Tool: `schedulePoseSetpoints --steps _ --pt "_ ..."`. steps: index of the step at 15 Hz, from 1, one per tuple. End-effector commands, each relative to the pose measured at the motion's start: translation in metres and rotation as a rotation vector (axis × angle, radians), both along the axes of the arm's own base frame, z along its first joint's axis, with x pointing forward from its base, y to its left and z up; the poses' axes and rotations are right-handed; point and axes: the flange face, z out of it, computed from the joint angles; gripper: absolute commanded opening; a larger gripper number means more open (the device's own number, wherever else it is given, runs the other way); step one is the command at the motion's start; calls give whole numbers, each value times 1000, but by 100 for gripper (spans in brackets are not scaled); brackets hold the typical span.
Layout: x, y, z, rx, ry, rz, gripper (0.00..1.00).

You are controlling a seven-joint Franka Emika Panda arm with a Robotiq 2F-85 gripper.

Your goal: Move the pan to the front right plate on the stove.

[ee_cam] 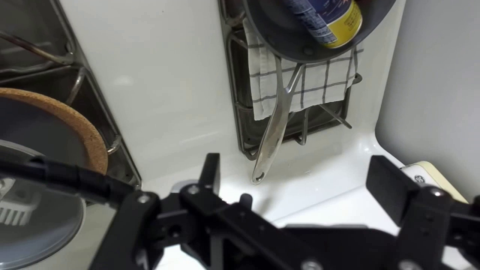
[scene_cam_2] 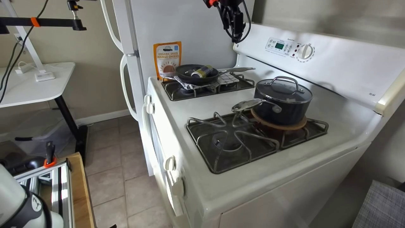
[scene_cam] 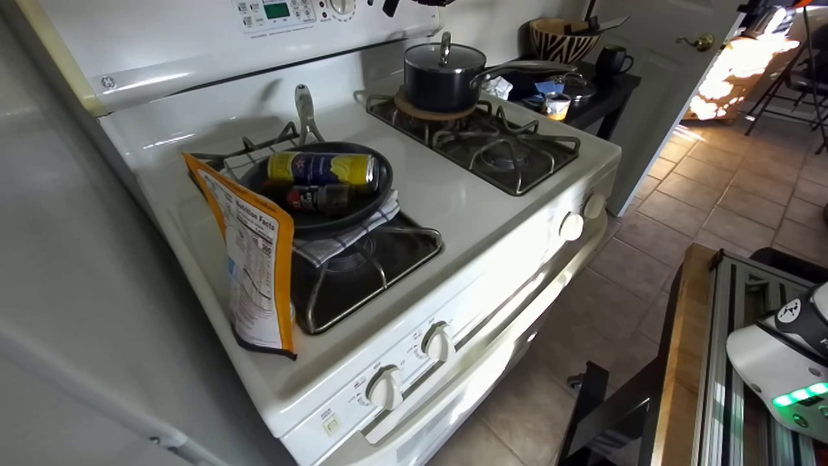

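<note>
On the white stove [scene_cam_2: 212, 104], the black pan [scene_cam: 349, 220] sits left of centre in an exterior view, with a checked cloth [ee_cam: 318, 88] lying between it and the burner grates. A yellow and blue can [scene_cam: 323, 168] lies on its side in the pan, beside a smaller dark bottle [scene_cam: 323, 199]. The pan's metal handle [ee_cam: 276, 122] slants down the middle of the wrist view.

The end effector [ee_cam: 296, 174] hangs in the air; its jaws stand wide apart in the lower half of the wrist view, one left of centre and one at the right, and it has hold of nothing. The handle's tip shows in the gap between them, apart from both; how far beyond them it lies cannot be told.

The front right plate [scene_cam_2: 226, 139] is in the lower middle of an exterior view, its bars and burner exposed. Above and to the right of it there, a dark pot [scene_cam_2: 281, 110] with a glass lid [scene_cam_2: 284, 90] stands on a round cork trivet [scene_cam_2: 295, 125]. An orange mango bag [scene_cam_2: 167, 60] stands upright at the stove's edge, upper left, near the pan.
</note>
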Motion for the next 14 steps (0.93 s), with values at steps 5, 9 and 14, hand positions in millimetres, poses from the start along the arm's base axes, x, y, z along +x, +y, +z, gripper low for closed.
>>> schedulePoseSetpoints --steps 5,9,14 --pt "22 21 -20 3 19 -46 100" --pt "49 59 -60 -14 75 -97 100" --pt "64 104 -121 -23 175 -135 100"
